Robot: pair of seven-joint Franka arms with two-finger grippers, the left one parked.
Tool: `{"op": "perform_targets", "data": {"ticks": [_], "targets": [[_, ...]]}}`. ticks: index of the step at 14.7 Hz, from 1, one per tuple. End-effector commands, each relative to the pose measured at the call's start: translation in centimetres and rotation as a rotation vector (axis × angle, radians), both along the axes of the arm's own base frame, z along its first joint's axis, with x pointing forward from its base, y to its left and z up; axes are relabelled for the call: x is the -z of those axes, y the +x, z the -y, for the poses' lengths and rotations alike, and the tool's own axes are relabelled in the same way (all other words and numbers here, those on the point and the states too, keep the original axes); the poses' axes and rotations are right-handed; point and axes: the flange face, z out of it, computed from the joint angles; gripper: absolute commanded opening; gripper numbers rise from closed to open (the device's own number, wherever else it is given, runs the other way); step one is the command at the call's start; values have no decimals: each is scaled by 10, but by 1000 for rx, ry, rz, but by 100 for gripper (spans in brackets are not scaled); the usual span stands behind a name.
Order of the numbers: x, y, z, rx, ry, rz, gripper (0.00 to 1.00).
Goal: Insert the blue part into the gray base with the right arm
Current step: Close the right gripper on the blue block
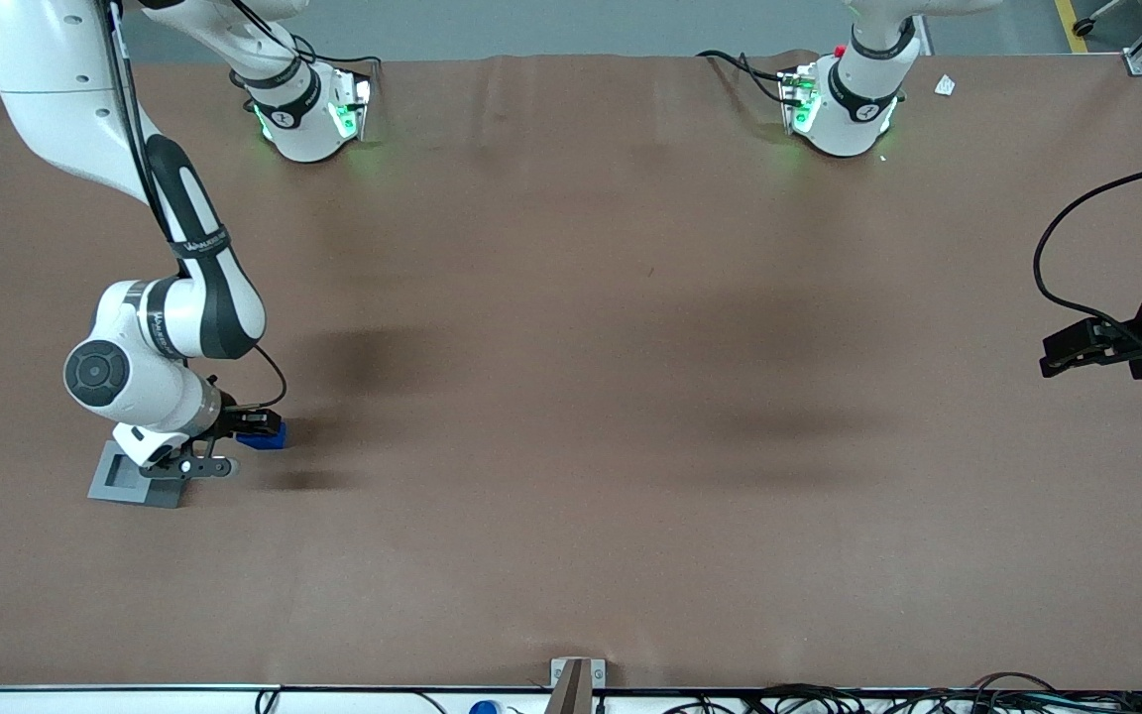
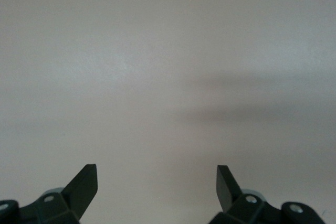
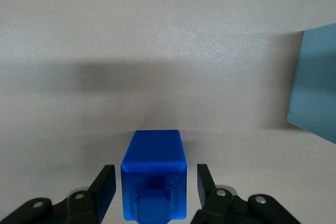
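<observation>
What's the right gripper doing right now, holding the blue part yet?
Right gripper: open, fingers straddling the blue part with gaps either side, beside the gray base.

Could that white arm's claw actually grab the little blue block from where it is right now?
Probably yes. The gripper sits right at the blue part, one open finger on each side with small gaps and nothing between. The gray base lies beside it, apart from the fingers.

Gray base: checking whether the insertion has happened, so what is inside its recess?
The gray base shows a bare recess where visible; the arm's wrist covers part. The blue part sits between the open pincer fingers, beside the base.
</observation>
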Motion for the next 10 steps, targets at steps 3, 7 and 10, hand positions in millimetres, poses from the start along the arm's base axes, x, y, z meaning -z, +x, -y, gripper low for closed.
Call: {"op": "perform_targets", "data": {"ticks": [3, 7, 10], "targets": [[2, -1, 2, 14, 7, 5, 52], [1, -1, 1, 11, 7, 2, 15], [1, -2, 1, 13, 7, -6, 10]]}}
